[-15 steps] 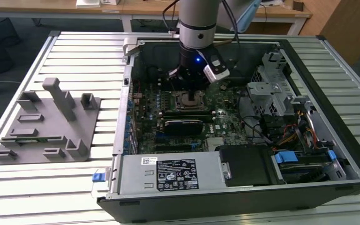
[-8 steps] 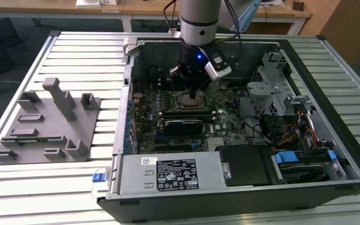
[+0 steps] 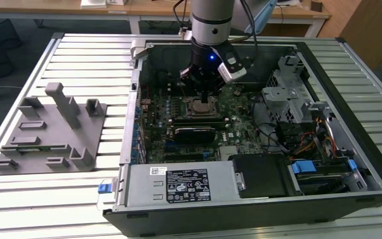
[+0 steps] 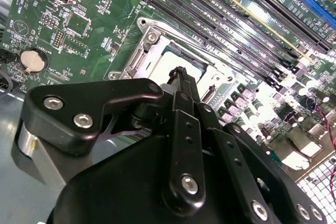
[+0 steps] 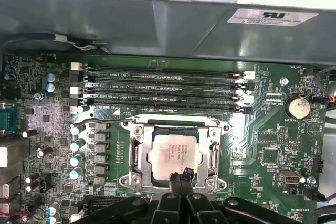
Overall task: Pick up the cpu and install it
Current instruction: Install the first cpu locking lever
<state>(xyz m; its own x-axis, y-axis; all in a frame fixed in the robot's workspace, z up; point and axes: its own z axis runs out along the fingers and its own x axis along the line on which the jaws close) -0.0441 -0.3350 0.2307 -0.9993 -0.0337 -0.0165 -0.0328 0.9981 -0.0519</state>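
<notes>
The cpu (image 5: 172, 153), a flat silver square, lies flat inside the metal socket frame (image 5: 137, 156) on the green motherboard (image 5: 265, 140). My gripper (image 5: 186, 173) stands over the cpu's near edge with its two black fingers pressed together into one tip, shut with nothing between them. In the second wrist view the same tip (image 4: 181, 73) points down at the cpu (image 4: 167, 61). In the exterior view the gripper (image 3: 206, 102) reaches down into the open computer case, right over the socket (image 3: 196, 106).
Memory slots (image 5: 163, 85) run alongside the socket, and a coin battery (image 5: 296, 107) sits off to one side. In the case are a black card (image 3: 192, 132), a power supply (image 3: 177, 184) and a drive cage (image 3: 290, 99). A grey fixture block (image 3: 48, 132) stands at the exterior view's left.
</notes>
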